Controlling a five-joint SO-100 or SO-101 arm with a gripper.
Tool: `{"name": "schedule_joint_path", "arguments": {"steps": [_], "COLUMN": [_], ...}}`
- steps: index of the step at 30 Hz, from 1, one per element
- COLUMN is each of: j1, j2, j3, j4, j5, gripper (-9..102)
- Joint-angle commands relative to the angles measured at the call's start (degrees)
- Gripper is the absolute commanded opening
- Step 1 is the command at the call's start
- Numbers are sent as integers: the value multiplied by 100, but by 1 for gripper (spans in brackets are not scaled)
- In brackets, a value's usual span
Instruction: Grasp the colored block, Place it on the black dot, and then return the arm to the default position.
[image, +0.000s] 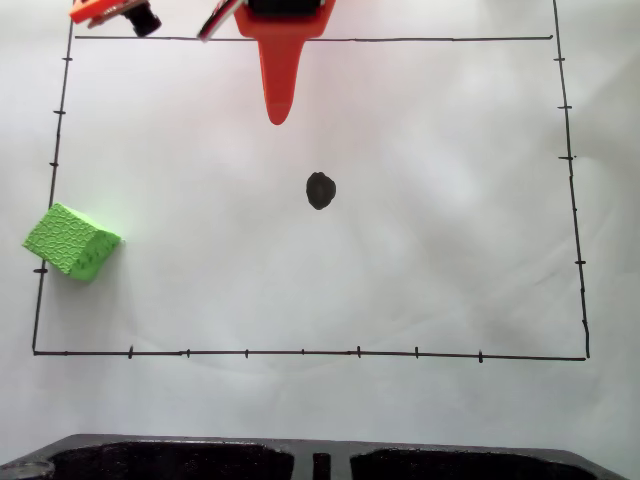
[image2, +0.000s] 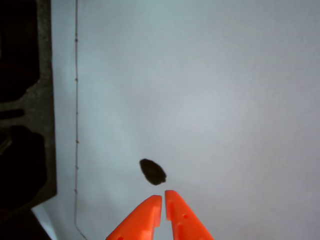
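Observation:
The bright green colored block (image: 70, 241) lies on the white paper at the left, straddling the drawn border line. The black dot (image: 320, 190) is drawn near the paper's middle, bare; in the wrist view the black dot (image2: 152, 171) sits just ahead of my fingertips. My orange arm (image: 283, 40) hangs at the top centre of the fixed view, its gripper (image: 278, 118) pointing down the picture, short of the dot and far right of the block. In the wrist view the gripper (image2: 163, 196) is shut with nothing between the jaws.
A thin black border rectangle (image: 300, 352) with tick marks frames the paper. A dark moulded tray edge (image: 320, 460) runs along the bottom of the fixed view; the dark tray edge (image2: 25, 110) fills the left side of the wrist view.

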Motion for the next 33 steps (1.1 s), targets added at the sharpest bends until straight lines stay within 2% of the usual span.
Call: {"name": "schedule_joint_path", "arguments": {"steps": [1, 24, 33], "j1": [-9, 97, 387], "j2": [88, 79, -1327], "j3": [-26, -26, -396], "j4": [-79, -79, -800], "j5": [9, 141, 246], "gripper": [0, 0, 0]}}
